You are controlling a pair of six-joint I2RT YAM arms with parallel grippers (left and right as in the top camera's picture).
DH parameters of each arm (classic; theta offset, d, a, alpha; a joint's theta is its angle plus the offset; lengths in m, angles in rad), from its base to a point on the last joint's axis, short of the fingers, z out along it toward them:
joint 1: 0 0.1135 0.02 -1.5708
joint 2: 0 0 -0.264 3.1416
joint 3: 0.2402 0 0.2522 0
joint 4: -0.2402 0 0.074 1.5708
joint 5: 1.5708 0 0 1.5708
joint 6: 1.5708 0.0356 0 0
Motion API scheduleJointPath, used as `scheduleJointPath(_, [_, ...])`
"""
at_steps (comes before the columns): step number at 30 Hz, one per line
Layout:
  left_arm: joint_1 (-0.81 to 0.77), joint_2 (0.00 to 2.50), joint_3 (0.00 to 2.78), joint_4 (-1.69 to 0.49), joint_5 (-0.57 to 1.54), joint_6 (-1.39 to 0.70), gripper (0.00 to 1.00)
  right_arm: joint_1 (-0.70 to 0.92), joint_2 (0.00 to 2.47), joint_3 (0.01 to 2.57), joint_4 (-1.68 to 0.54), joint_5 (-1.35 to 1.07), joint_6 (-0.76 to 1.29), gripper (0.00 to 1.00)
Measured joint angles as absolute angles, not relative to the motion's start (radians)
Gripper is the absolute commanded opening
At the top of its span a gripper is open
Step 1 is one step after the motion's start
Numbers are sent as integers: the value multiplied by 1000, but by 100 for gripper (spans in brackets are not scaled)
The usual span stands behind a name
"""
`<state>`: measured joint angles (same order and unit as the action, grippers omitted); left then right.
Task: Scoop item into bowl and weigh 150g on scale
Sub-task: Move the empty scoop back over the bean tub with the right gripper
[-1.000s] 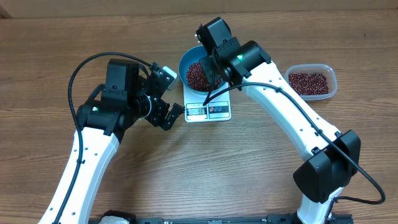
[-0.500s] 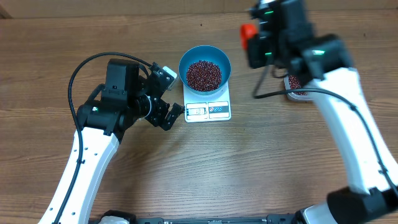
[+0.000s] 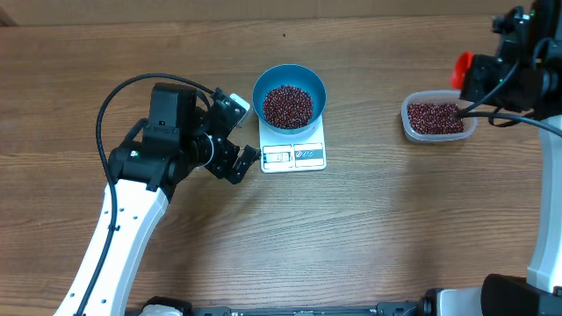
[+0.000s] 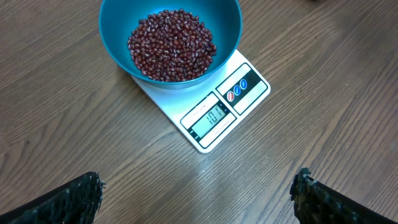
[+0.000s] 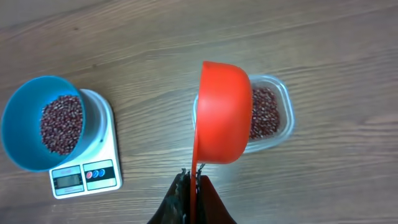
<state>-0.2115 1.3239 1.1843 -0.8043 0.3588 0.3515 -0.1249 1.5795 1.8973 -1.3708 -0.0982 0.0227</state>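
From above, the blue bowl point(image 3: 259, 88) of red-brown beans point(image 3: 288, 105) sits on the white scale point(image 3: 294, 140) in the middle of the table point(image 3: 351, 228), with a clear tub point(image 3: 439, 138) of more beans well off to the right. The left wrist view shows the left gripper point(image 4: 199, 193) open wide near the scale's front. The right wrist view shows the right gripper point(image 5: 193, 183) pinched tight on a red scoop point(image 5: 224, 112) by its handle, above the tub.

We see a bright blue bowl point(image 3: 258, 95) holding dark red-brown beans point(image 3: 288, 105), a white scale point(image 3: 293, 149) with red and blue buttons, a red scoop point(image 5: 224, 112), a clear tub point(image 3: 407, 123) and a brown wood-grain table point(image 3: 369, 228).
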Motion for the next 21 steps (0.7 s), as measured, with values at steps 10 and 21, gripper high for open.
scheduleJointPath(10, [-212, 1324, 1184, -804, 359, 352, 99, -125, 1579, 1897, -1406, -97, 23, 4])
scheduleJointPath(21, [-212, 1324, 1184, -804, 359, 352, 100, -125, 1580, 1897, -1484, -97, 97, 4])
